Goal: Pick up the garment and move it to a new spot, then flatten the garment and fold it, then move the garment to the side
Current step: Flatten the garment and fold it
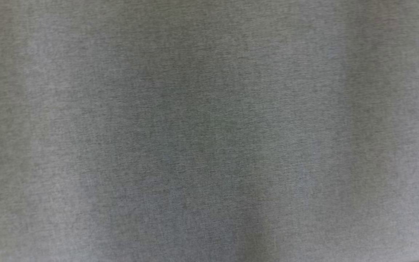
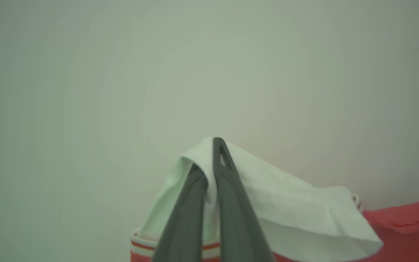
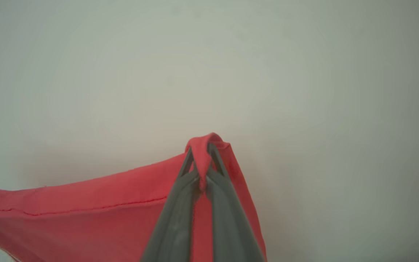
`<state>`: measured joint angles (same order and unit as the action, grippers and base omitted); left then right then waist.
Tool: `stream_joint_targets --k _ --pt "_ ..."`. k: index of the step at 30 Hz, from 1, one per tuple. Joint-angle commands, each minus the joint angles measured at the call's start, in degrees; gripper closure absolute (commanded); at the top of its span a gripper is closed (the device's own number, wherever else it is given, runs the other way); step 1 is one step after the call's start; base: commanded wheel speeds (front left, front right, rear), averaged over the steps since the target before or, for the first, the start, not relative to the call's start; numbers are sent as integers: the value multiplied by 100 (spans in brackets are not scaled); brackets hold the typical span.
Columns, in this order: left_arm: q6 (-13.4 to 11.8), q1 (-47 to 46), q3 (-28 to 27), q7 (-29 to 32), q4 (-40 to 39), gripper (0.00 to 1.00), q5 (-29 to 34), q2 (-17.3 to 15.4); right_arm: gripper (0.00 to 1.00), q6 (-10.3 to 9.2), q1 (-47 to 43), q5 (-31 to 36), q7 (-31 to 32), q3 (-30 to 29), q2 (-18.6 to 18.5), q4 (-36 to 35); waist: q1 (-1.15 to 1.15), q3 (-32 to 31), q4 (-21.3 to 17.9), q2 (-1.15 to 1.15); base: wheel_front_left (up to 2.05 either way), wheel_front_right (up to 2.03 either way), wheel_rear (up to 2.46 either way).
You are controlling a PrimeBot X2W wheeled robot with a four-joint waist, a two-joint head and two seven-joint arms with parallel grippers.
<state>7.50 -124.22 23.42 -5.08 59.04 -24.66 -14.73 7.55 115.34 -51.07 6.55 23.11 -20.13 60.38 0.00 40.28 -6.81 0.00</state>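
Both grippers were clamped tight on the garment [image 3: 86, 218]. The left gripper [image 2: 206, 154] was pinching the white part near the red-and-white striped trim [image 2: 142, 247], and the right gripper [image 3: 201, 153] had a fold of red cloth bunched over its fingertips. Plain pale background behind it.

The left gripper [image 2: 206, 155] has two long dark-grey fingers [image 2: 231, 203] — matte, tapering. The right gripper [image 3: 201, 150] matches — a triangular slot near each tip
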Motion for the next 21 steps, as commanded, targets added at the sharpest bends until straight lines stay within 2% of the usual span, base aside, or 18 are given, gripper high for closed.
stream_joint_targets --k 1,6,13,18,19,21 --pt "-8 276 119 -110 -4 100 -105 18 100 -18 -304 -95 -7 100 4 -125 0 36 75 0 0 0 0" --pt "-8 1185 330 -545 -375 100 -596 -144 100 -18 -1258 -408 -229 352 -127 -822 0 -222 15 0 0 0 0" --pt "-7 3246 404 -798 -1414 100 -1263 -531 100 -18 -3227 -974 -496 509 -689 -1928 0 -745 14 0 0 0 0" --pt "-432 5027 208 -892 -2677 100 -1472 -890 100 -18 -4752 -1347 -846 354 -996 -2704 0 -1144 -32 0 0 0 0" --pt "-432 5027 208 -892 -2677 100 -1472 -890 100 -18 -4752 -1347 -846 354 -996 -2704 0 -1144 -32 0 0 0 0" --pt "-716 5812 44 -902 -3267 100 -1638 -1079 100 -18 -5384 -1426 -923 359 -1003 -2946 0 -1293 -87 0 0 0 0"
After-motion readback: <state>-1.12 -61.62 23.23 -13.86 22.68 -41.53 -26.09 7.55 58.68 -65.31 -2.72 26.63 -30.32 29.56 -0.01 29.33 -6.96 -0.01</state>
